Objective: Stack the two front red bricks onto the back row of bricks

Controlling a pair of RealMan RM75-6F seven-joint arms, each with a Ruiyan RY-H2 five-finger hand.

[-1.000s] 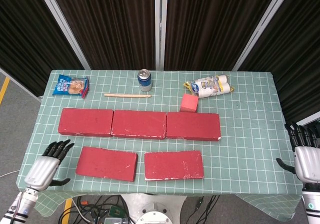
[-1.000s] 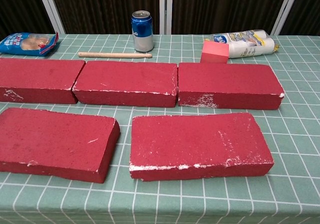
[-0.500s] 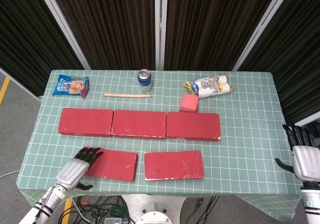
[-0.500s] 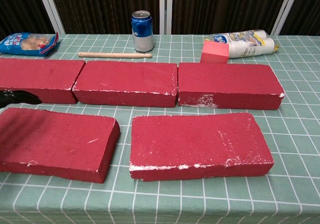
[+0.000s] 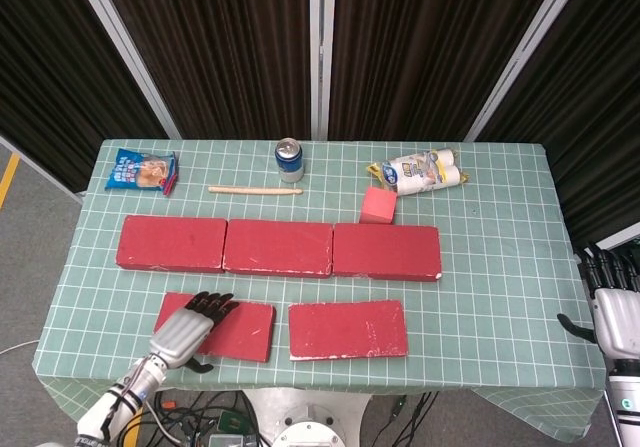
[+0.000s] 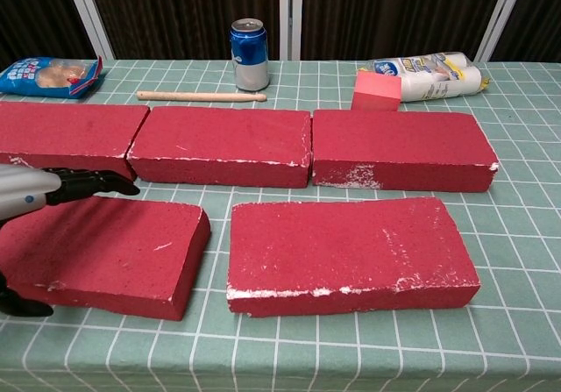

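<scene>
Progress stands at zero: both front bricks, left and right, lie on the surface before the back row. Left hand hovers over the left brick, fingers extended, holding nothing. Right hand idles open, off the edge.

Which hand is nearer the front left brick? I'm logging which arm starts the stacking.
Left. The left hand is over the front left brick, fingers above it; the right hand is beyond the table's right edge.
</scene>
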